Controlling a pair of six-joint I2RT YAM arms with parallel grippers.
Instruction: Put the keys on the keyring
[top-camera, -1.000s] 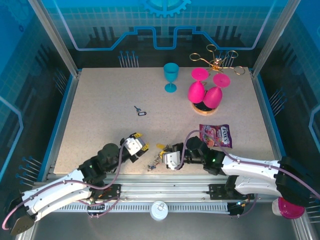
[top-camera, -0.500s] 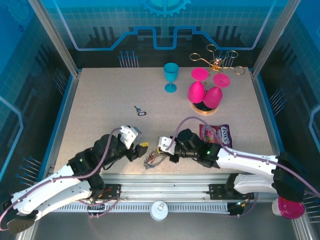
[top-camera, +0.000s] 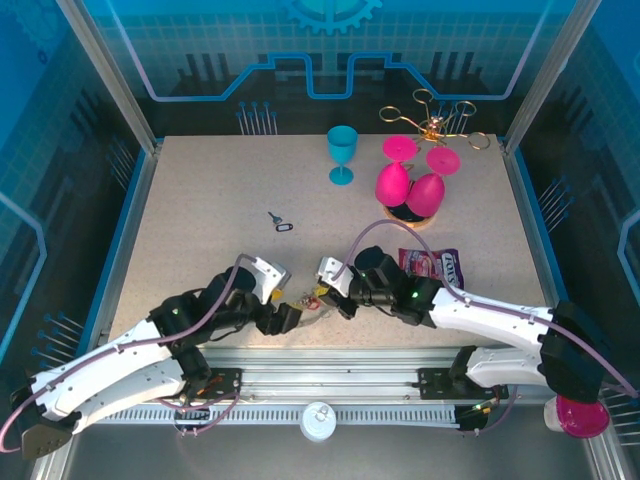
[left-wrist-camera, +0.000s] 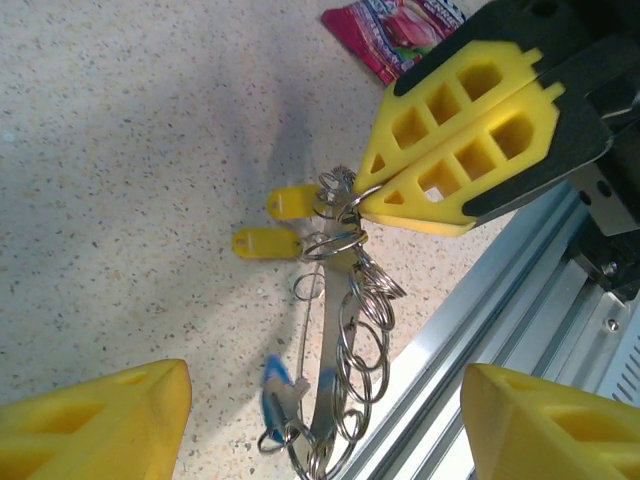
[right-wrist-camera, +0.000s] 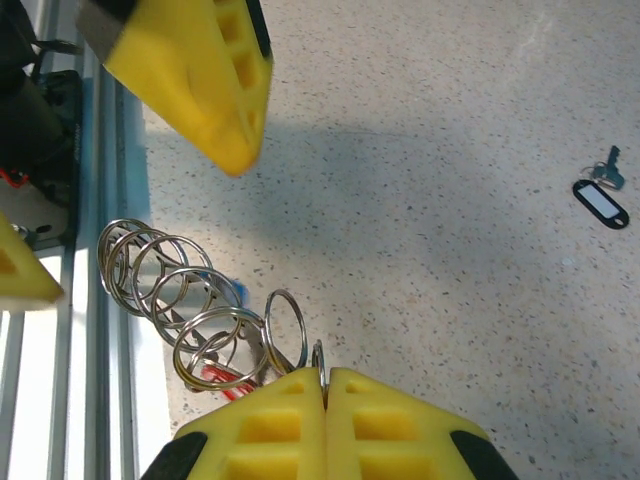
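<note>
The keyring (left-wrist-camera: 350, 340), a chain of silver rings, hangs from my right gripper (right-wrist-camera: 324, 385), which is shut on its top ring. On the chain are keys with yellow tags (left-wrist-camera: 262, 242), a blue head (left-wrist-camera: 272, 384) and a red tag (right-wrist-camera: 225, 378). My left gripper (left-wrist-camera: 325, 425) is open, its yellow pads wide on either side of the chain's lower end without touching it. From above, both grippers meet near the table's front edge, left (top-camera: 283, 312) and right (top-camera: 327, 290), the keyring (top-camera: 308, 305) between them. One loose key with a dark tag (top-camera: 281, 222) lies mid-table.
A pink snack packet (top-camera: 432, 268) lies just behind my right arm. At the back stand a teal goblet (top-camera: 342, 155), two pink goblets (top-camera: 410, 185) and a gold wire stand (top-camera: 435, 120). The aluminium rail (left-wrist-camera: 470, 340) runs in front of the keyring.
My left gripper has opened wider and moved toward the front edge, up to the keyring. My right gripper has lifted the keyring and carried it a little away from the front edge.
</note>
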